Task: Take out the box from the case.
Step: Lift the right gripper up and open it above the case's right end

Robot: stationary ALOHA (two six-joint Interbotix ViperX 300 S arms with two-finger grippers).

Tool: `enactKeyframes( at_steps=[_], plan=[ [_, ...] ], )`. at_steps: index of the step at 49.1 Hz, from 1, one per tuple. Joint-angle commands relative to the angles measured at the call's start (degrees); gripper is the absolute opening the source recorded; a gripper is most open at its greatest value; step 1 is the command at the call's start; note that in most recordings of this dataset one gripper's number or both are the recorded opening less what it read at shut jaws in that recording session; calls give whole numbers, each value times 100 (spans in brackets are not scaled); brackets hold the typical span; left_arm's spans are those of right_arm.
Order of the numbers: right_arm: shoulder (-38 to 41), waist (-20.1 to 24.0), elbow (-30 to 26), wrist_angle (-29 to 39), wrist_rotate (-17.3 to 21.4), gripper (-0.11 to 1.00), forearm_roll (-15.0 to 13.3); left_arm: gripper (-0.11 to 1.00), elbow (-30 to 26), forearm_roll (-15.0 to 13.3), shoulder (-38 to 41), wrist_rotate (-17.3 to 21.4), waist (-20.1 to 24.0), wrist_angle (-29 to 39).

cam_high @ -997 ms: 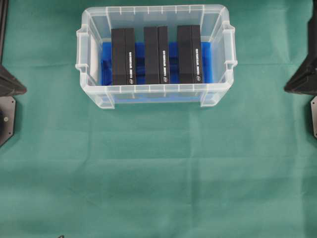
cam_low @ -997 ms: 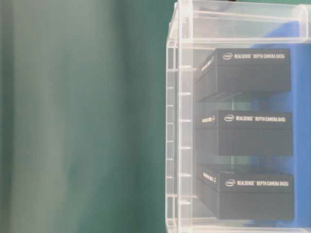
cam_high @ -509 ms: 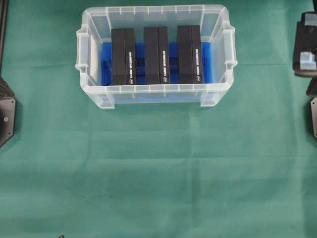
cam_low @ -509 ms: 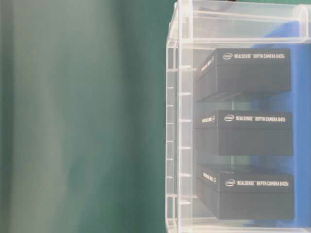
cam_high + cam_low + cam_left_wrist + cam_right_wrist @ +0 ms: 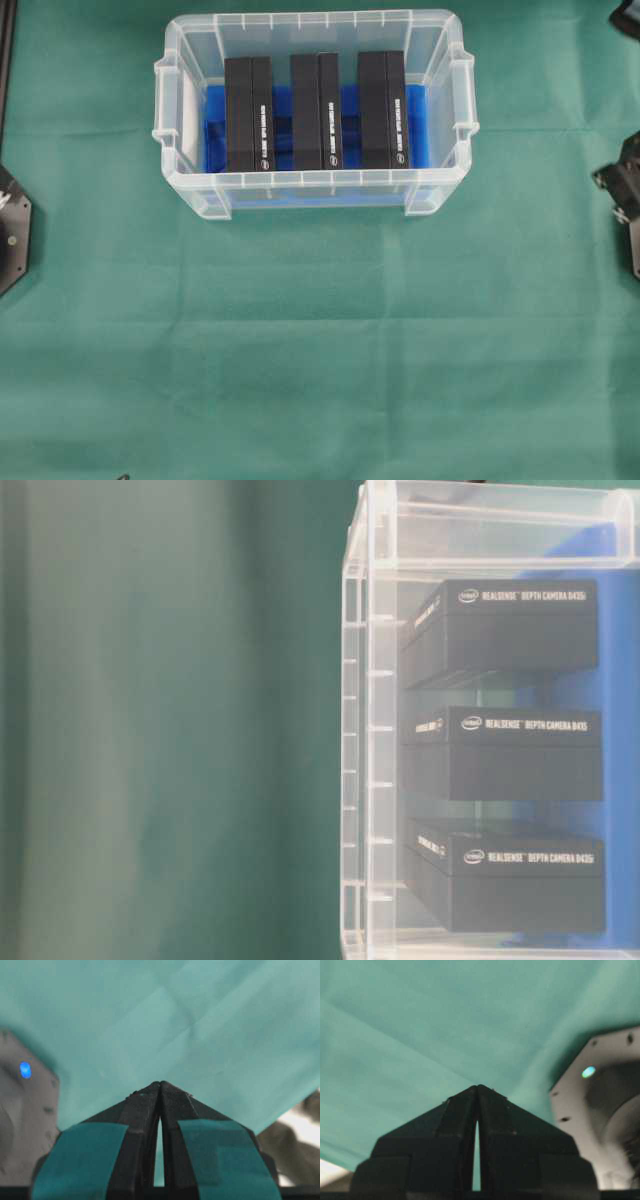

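Observation:
The case (image 5: 310, 181) is a clear plastic bin at the top middle of the green cloth, with a blue lining (image 5: 346, 103) on its bottom. Three black boxes stand side by side on edge inside it: left (image 5: 249, 113), middle (image 5: 316, 111) and right (image 5: 383, 109). The table-level view shows the case wall (image 5: 365, 730) and the same boxes (image 5: 510, 755) with white lettering. My left gripper (image 5: 160, 1083) is shut, empty, over bare green cloth. My right gripper (image 5: 478, 1086) is also shut and empty over cloth. Part of the right gripper shows at the right edge of the overhead view.
The left arm's base plate (image 5: 10, 232) sits at the left edge. Dark parts of the right arm (image 5: 625, 185) show at the right edge and in the top right corner (image 5: 628, 14). Green cloth (image 5: 320, 350) covers the table in front of the case.
The dark arm part at the right edge has swung up and mostly out of the overhead view. The left arm's dark part has mostly left the left edge. Case and boxes have not moved.

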Motion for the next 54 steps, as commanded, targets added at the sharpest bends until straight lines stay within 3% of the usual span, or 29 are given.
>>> enactKeyframes(
  at_steps=[1,8,22,29,36,54],
  plan=[
    [62,0,-158,18,431,0,-26,1,-185,26,53,-571,-18,202],
    [281,18,-229,202,1037,0,-26,1,-193,26,114,-1257,-26,475],
    [606,70,-387,281,1046,0,-53,1,-211,26,158,-1450,-53,527],
    [624,0,-396,193,1046,0,-334,1,-185,26,97,-1600,220,571],
    [624,-316,-396,185,905,0,-483,1,-158,62,-26,-1230,738,598],
    [694,-1934,-404,-79,-633,0,-519,1,-167,53,53,158,2285,545]
  ],
)
